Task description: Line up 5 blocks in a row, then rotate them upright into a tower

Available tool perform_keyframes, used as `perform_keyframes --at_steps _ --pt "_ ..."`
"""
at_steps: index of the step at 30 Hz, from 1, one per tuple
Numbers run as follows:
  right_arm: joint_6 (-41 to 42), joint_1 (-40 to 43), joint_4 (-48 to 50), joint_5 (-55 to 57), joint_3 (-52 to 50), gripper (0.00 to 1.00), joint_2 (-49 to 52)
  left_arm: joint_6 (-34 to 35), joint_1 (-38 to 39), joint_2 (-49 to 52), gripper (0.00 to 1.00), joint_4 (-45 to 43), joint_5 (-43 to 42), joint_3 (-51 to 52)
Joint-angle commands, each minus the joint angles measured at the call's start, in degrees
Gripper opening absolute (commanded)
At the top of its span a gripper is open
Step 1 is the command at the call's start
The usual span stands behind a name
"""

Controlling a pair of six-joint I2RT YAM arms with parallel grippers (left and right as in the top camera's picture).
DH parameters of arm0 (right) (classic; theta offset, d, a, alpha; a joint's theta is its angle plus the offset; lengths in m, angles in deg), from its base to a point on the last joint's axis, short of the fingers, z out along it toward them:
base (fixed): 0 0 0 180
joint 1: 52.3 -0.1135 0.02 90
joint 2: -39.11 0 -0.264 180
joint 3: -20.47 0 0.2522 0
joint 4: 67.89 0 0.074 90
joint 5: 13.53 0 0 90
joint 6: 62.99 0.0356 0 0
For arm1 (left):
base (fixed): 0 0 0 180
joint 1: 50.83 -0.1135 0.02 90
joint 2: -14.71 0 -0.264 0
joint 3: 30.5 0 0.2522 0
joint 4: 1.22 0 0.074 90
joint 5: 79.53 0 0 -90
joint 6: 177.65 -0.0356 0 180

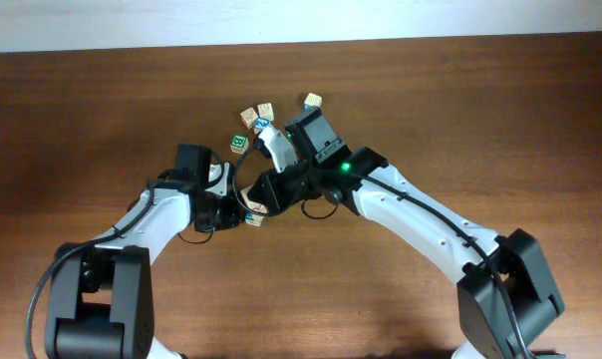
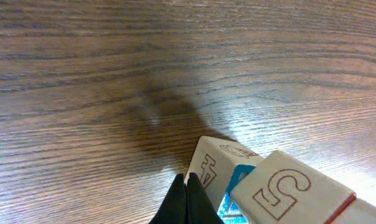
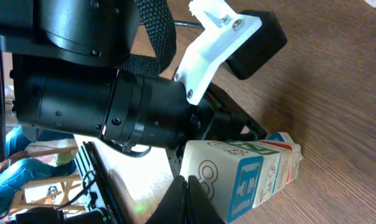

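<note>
A short stack of pale cubes (image 1: 253, 211) stands between my two grippers at the table's middle. In the left wrist view a cube with an outlined "4" (image 2: 211, 165) leans under a cube with a red "5" (image 2: 289, 186). My left gripper (image 2: 185, 196) is shut and empty, its tips against the "4" cube. In the right wrist view the stack's near cube shows an "8" and a blue-lettered face (image 3: 208, 175). My right gripper (image 3: 187, 200) is shut and empty, its tips touching that face. From above, the left gripper (image 1: 236, 213) and right gripper (image 1: 265, 196) flank the stack.
More cubes stand behind the arms: two pale ones (image 1: 248, 117) (image 1: 266, 110), one at the far right (image 1: 312, 101), a green-faced one (image 1: 240, 144) and a blue-lettered one (image 1: 263, 124). The left arm's black wrist (image 3: 113, 106) is close in front of the right wrist camera.
</note>
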Motion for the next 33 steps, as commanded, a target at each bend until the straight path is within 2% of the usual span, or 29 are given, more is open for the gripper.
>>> perform_keyframes --at_steps 1,11,14,33 --pt "0.1 -0.7 -1.9 7.8 -2.6 0.04 5.3 0.2 -1.7 0.0 0.0 1.2 -3.0 -0.5" --pt "0.1 -0.7 -1.3 7.8 -2.6 0.05 5.3 -0.1 -10.4 0.0 0.0 1.8 -1.1 -0.5" --pt "0.1 -0.7 -1.7 7.8 -1.7 0.09 5.3 -0.1 -10.4 0.0 0.0 1.5 -1.1 -0.5" --pt "-1.4 -0.7 -7.6 7.2 6.6 0.1 4.9 -0.1 -10.4 0.0 0.0 1.6 -1.1 -0.5"
